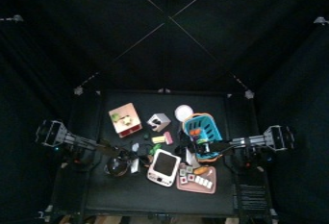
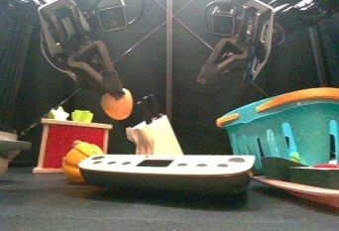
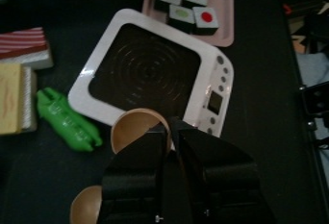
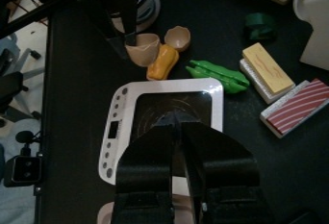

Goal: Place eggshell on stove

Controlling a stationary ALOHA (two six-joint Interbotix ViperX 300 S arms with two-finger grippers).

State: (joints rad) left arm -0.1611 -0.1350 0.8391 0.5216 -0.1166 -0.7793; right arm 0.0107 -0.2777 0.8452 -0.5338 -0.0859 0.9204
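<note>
1. Left gripper hangs in the air over the left half of the table. Its jaws are part-way apart and clamped on the eggshell.
2. The eggshell is an orange-tan half shell. It is held clear of the table and not on the stove. In the front view it hangs above the stove's left end.
3. The right wrist view shows the held shell past one edge of the stove rather than over its round plate.
4. A second shell half shows just beside the held one, next to an orange piece.
5. The stove is white and flat and sits near the table's front edge, about mid-width.
6. Right gripper hangs in the air over the right half, holding nothing; I cannot tell whether it is open or closed.
7. A teal basket stands at the right edge and a red box on the left side.
</note>
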